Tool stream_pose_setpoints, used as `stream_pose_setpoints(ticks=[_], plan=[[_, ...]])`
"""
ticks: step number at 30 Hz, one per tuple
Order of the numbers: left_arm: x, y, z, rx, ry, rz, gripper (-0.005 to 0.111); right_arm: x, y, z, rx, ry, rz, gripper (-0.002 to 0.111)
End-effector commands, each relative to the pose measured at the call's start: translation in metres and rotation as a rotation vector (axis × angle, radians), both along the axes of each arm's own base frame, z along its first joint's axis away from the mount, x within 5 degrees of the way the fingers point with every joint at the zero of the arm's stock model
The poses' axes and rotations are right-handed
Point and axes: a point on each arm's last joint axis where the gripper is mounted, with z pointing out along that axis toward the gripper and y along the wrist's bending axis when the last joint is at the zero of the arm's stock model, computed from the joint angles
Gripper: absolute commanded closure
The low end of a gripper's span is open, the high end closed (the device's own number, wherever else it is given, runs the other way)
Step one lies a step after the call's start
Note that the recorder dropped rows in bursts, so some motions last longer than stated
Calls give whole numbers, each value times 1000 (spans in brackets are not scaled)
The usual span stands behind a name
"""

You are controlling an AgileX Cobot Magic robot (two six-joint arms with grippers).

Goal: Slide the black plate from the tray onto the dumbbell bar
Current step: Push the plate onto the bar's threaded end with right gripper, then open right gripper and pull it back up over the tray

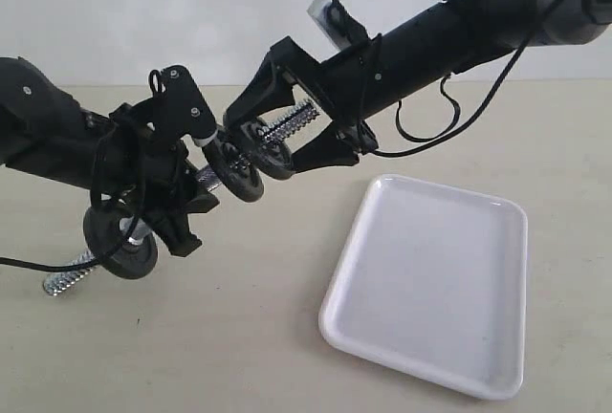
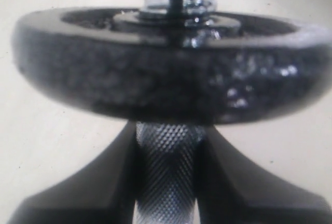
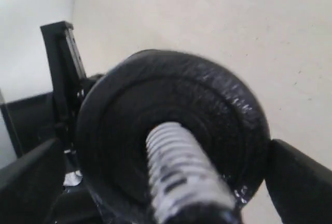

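Note:
My left gripper [image 1: 196,182] is shut on the knurled middle of the dumbbell bar [image 1: 296,122] and holds it tilted above the table. The left wrist view shows that grip [image 2: 168,175] on the bar [image 2: 168,182], just below one of the bar's black discs [image 2: 166,79]. The black plate [image 1: 270,148] sits on the bar's upper threaded end, next to a similar disc [image 1: 236,172]. My right gripper [image 1: 263,141] spans the plate's rim, shut on it. In the right wrist view the plate [image 3: 207,110] fills the gap between the fingers [image 3: 298,180], with the threaded bar [image 3: 181,177] through its hole.
The white tray [image 1: 430,279] lies on the beige table at the lower right with nothing in it. Another black disc [image 1: 120,241] sits near the bar's lower threaded end [image 1: 62,281]. A loose cable [image 1: 421,136] hangs under the right arm.

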Motion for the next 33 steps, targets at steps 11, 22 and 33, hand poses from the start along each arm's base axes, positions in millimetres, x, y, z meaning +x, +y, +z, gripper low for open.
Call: stream_pose_setpoints(ticks=[11,22,33], plan=[[13,3,29,-83,-146,144,102,-12,9,23,91,14,65,6],[14,3,29,-114,-137,181,102,-12,10,24,94,17,67,6],[15,4,30,-168,-116,251,102,-14,10,24,98,31,80,84]])
